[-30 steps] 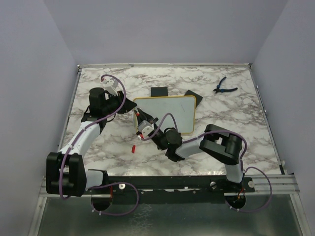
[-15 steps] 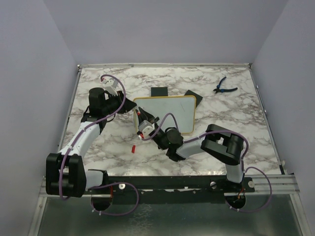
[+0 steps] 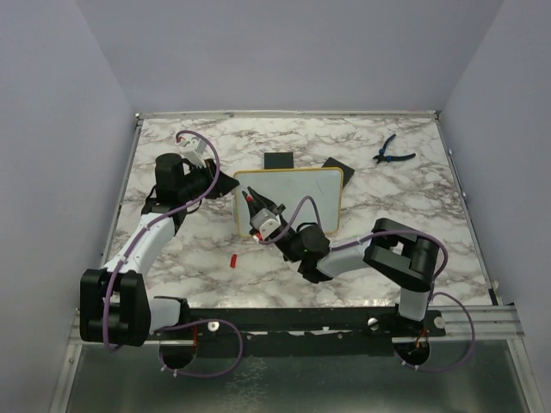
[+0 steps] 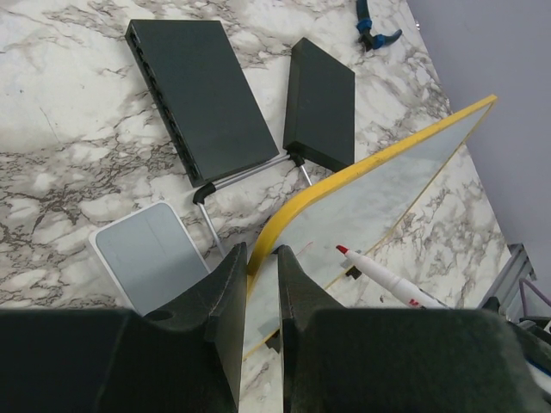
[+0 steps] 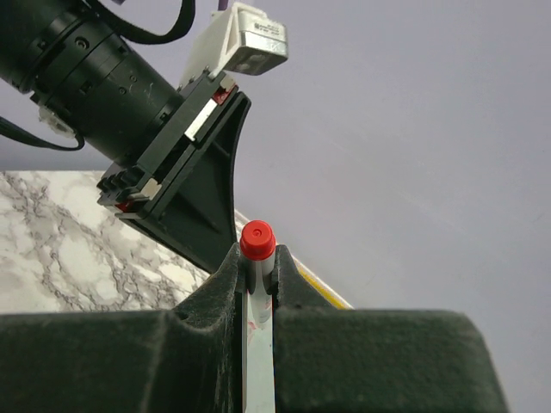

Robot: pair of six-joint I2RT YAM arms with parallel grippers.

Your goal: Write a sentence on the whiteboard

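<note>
Marble table [image 3: 413, 206] lay under both arms, with plain purple walls [image 3: 284, 52] around it. On one arm the right claw [image 3: 256, 206] was squeezed tight on a marker [image 5: 256, 323]. The marker's red tip [image 4: 342, 249] pointed at the top left part of the whiteboard [image 3: 301, 202]. From above I could not tell if the tip touched the white face, and no red sentence showed there. Just beside it, the left claw [image 4: 261, 254] was pinched narrow on the board's yellow edge [image 4: 344, 178] at the left corner. Behind the board sat two flat black blocks [image 3: 278, 161]. Blue pliers [image 3: 392, 151] lay well apart at the back right. A small red cap [image 3: 233, 259] lay nearer the arms. To write well, I think the left claw had to grip the board firmly so it could not wobble. The right claw had to press softly and slide slowly to the right in one straight row.
</note>
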